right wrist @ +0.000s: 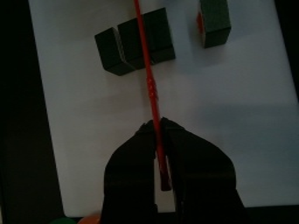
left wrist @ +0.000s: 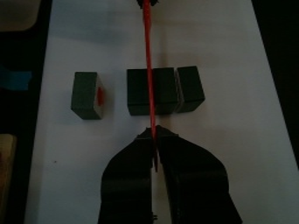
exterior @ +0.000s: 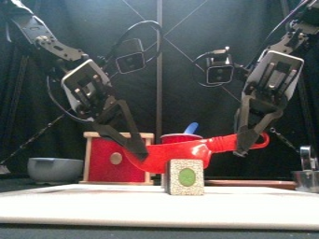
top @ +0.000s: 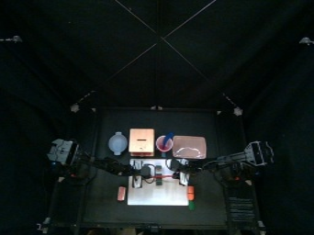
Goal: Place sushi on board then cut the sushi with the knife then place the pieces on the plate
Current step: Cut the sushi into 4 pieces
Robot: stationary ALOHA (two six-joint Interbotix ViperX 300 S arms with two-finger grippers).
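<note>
The toy sushi roll point(exterior: 187, 177) is stood on the white cutting board point(exterior: 75, 201), with 1 piece point(left wrist: 84, 94) already split off. The red toy knife point(left wrist: 147, 52) is held over the rest, pinched at each end by the left gripper point(left wrist: 156, 136) and right gripper point(right wrist: 156, 131). Cutting seems underway; next, the knife must be pushed straight down.

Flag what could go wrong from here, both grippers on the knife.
1. The left gripper and right gripper each pinch one end of the red knife; uneven descent could twist it loose.
2. With both grippers on the knife, nothing steadies the joined sushi blocks under the blade; pressing may slide or tip them.
3. The separated piece lies loose beside them and could get knocked.
</note>
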